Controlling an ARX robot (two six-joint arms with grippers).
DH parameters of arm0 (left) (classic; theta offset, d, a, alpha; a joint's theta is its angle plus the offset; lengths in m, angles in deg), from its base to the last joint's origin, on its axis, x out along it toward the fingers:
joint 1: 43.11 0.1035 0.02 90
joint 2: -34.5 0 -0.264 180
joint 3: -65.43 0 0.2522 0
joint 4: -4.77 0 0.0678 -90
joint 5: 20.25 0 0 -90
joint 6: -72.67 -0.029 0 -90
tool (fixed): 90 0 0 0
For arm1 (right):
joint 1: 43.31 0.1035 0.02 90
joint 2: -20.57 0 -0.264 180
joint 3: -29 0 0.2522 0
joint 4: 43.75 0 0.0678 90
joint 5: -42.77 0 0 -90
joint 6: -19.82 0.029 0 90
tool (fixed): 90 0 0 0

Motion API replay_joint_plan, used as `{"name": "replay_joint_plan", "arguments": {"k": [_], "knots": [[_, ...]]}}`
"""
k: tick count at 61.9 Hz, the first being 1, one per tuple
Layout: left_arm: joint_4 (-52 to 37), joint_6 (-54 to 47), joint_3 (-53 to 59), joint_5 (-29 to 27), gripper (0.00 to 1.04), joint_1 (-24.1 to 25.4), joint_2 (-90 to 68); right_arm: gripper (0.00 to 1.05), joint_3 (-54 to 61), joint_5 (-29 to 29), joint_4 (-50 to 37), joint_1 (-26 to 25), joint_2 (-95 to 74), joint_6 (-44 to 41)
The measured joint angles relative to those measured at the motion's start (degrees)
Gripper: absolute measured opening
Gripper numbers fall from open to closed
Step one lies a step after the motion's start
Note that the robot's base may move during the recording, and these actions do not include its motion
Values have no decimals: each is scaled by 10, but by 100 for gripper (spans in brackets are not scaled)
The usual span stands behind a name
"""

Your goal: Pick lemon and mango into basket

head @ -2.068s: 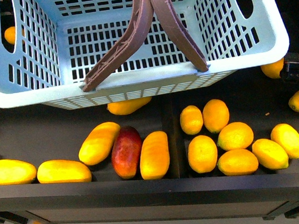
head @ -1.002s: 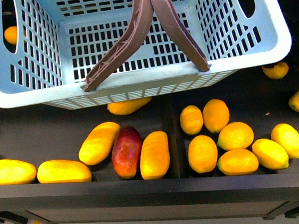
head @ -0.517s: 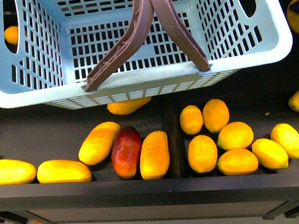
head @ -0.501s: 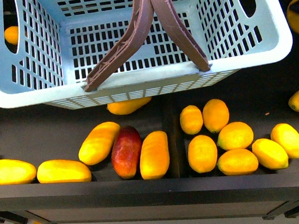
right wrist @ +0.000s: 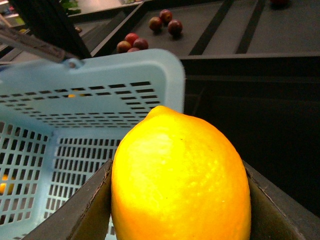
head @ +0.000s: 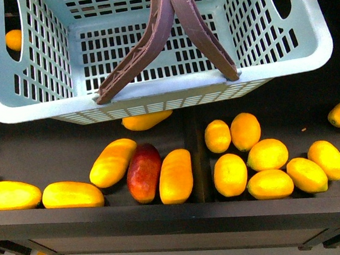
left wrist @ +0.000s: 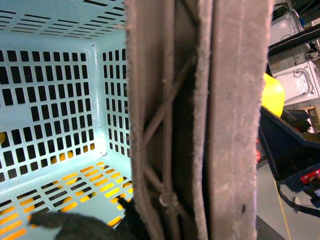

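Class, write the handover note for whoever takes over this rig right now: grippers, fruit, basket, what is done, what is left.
Right gripper: shut on a lemon, raised by a corner of the basket.
Left gripper: tight against the basket's brown handles; grip unclear.
Mango: on the dark shelf below the basket, untouched.
Done: lemon picked up. No fruit seen in the basket.
Left: drop the lemon in, then fetch the mango.

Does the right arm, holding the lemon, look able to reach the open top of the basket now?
Probably yes. The right gripper holds the lemon close beside the basket rim, and nothing shows between them. The brown handles rise over the basket's middle, leaving that corner open.
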Motion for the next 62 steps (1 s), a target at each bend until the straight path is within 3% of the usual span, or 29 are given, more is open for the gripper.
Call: {"name": "replay_joint_plan", "arguments": {"k": [38,52,62], "knots": [[0,0,0,0,14,0,0,62,-34,-61,52,107,-50,-1],[0,0,0,0,14,0,0,95,-46,-88,32,124,-68,13],[0,0,0,-3,14,0,-1,96,-27,-130,-4,120,-36,34]]}}
